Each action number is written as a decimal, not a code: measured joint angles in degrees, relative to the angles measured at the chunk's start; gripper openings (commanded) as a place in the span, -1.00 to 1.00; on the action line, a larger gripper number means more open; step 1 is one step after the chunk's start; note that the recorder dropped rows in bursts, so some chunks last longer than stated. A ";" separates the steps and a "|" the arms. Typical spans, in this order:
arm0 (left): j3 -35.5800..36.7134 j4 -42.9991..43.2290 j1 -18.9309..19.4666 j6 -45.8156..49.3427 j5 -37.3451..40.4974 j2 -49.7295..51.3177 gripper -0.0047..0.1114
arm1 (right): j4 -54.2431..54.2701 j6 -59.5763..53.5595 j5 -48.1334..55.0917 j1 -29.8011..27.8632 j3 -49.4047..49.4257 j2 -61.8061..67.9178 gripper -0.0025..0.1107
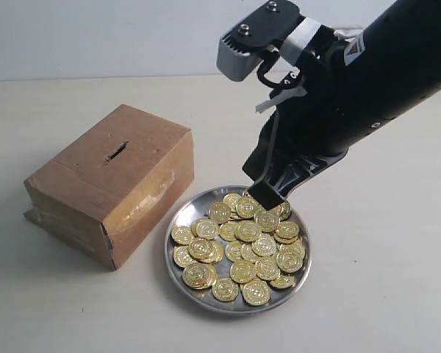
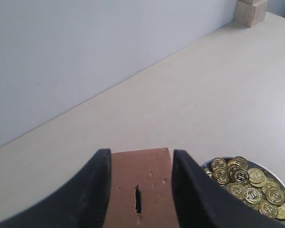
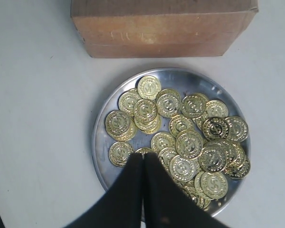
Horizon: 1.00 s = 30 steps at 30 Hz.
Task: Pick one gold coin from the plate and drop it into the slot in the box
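The pick looks barely begun and the drop is not yet done. On the table [image 1: 382, 294], the box [image 1: 125, 184] stands just beside the plate [image 3: 100, 142], which is heaped with gold coins [image 1: 242, 250]. The right fingers [image 3: 130, 190], pressed together, reach toward the plate's coins; they pinch none. The left fingers [image 2: 97, 190], off the plate, are spread wide and empty, framing the slot [image 1: 116, 152].

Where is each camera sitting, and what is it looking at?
Exterior view: off the arms, looking down slantwise at the table, the box, the plate of coins and the right gripper on its black arm.
Left wrist view: at the left wrist, looking past the open left gripper at the slot.
Right wrist view: at the right wrist, looking down past shut fingers onto the coins.
All three share box and plate.
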 measured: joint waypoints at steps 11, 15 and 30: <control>0.00 0.00 1.29 0.12 0.05 -2.34 -0.20 | 0.00 0.00 -0.08 0.00 0.00 -4.95 -0.96; 0.00 0.00 7.38 0.12 0.05 -9.32 -0.20 | 0.00 0.00 -0.08 0.00 0.00 -13.77 -0.96; -0.02 0.00 20.51 0.12 0.05 -37.41 -0.20 | 5.56 0.00 -0.33 -25.45 0.00 -57.63 -0.96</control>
